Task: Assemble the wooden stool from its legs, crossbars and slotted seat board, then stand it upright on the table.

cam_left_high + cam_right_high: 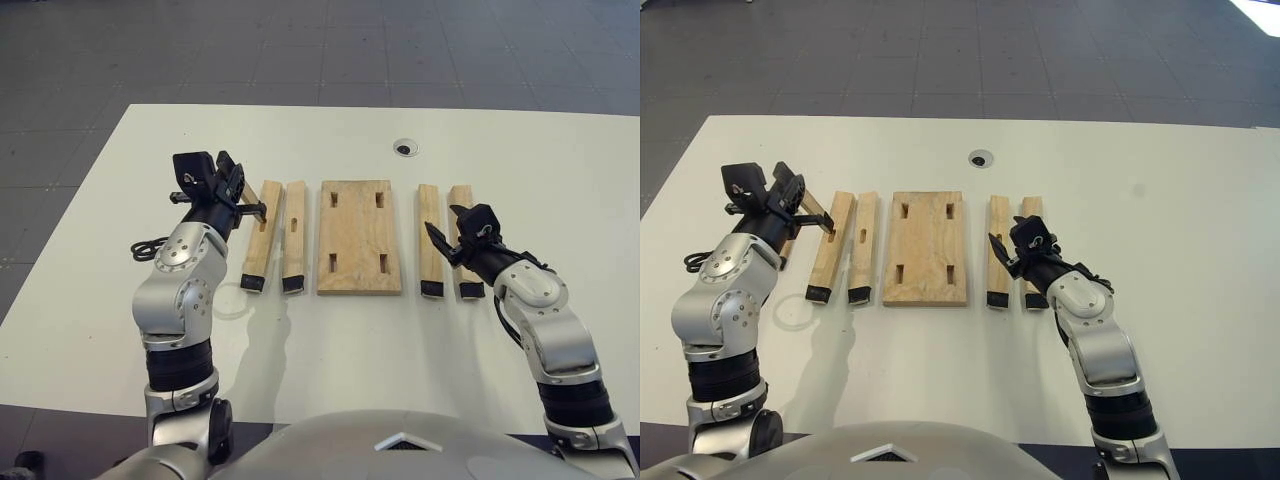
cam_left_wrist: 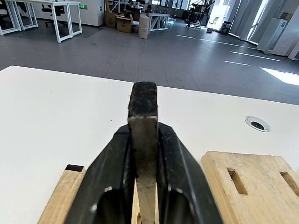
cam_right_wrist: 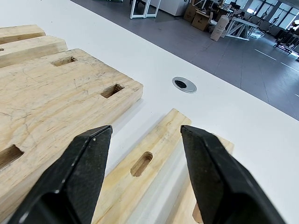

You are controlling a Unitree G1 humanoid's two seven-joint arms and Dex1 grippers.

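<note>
On the white table (image 1: pixel 560 180), the slotted seat board (image 1: pixel 353 237) is laid flat at the centre, with 4 slots cut through it. 2 legs are set on each side of it, lying flat and roughly parallel to its long edges: the outer left leg (image 1: pixel 261 237) and the inner left leg (image 1: pixel 294 237) on one side, the inner right leg (image 1: pixel 430 240) and the outer right leg (image 1: pixel 461 197) on the other. Each leg is capped in black at its near end.

A crossbar (image 2: pixel 144 116) is clamped between the fingers of the left gripper (image 1: pixel 238 198), which is held above the table just to the left of the outer left leg. The crossbar's bare wooden end is pointed toward that leg; whether it touches the leg cannot be told.

The right gripper (image 3: pixel 145 130) is held over the right pair of legs with its fingers spread apart and nothing between them but the inner right leg's slotted face below.

A round cable port (image 1: pixel 405 148) is seen beyond the seat board, and a black cable (image 1: pixel 148 248) is coiled near the table's left edge.
</note>
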